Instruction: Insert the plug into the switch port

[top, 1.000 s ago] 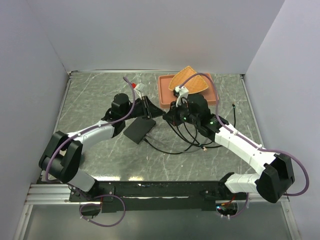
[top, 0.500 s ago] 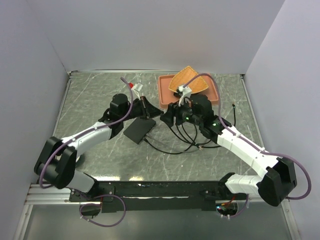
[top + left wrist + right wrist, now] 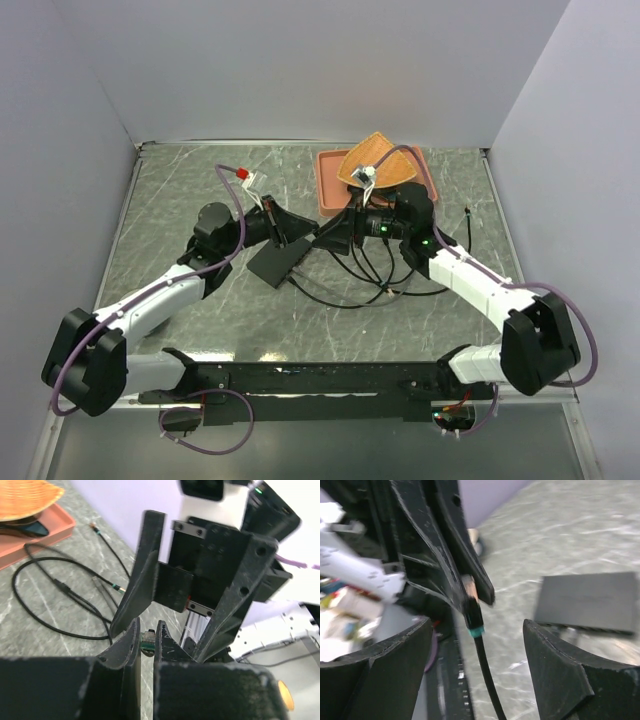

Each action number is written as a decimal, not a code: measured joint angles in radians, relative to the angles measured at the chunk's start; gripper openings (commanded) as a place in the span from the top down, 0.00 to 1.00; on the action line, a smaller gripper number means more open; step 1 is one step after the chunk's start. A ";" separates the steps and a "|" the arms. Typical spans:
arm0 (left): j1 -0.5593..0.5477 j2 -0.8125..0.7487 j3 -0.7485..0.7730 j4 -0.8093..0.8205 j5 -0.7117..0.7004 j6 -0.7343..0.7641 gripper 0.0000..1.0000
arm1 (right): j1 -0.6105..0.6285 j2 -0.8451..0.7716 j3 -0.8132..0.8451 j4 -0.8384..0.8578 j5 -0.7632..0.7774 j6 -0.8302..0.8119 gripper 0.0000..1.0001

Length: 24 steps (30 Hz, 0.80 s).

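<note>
Cables (image 3: 365,285): black loops are laid on the grey table (image 3: 180,200), right of centre, on the near side of the right gripper.

Box (image 3: 278,260): a flat black box is laid on the table at centre, just nearer than both grippers. In the right wrist view it is seen beyond the plug, well apart from it.

Port: it cannot be made out; the long edge of the box is too blurred.

Left gripper (image 3: 293,232): it is extended from the near left to just above the far right corner of the box. Its fingers (image 3: 134,635) are drawn almost together, with the plug pinched between them.

Plug (image 3: 147,642): it is held at the left fingertips, off the table, with a black boot and a teal band. A black lead (image 3: 485,675) hangs from it. It is not seated in the box.

Right gripper (image 3: 477,627): it is faced toward the left gripper from the right, with its jaws spread wide on either side of the plug. Neither finger is touching it.

Tray (image 3: 325,185): a terracotta tray is set at the far right of centre, just beyond the right gripper.

Fan (image 3: 375,160): an orange woven piece is propped on the tray's far part.
</note>
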<state>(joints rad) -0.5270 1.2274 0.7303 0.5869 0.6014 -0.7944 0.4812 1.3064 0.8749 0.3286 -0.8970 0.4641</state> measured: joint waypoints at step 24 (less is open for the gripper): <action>0.000 -0.078 -0.063 0.137 0.048 -0.003 0.99 | -0.002 0.086 -0.011 0.279 -0.215 0.232 0.62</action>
<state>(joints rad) -0.5270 1.1492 0.6674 0.7238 0.6498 -0.7979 0.4793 1.3922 0.8635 0.6079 -1.1122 0.6960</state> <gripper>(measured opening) 0.100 0.378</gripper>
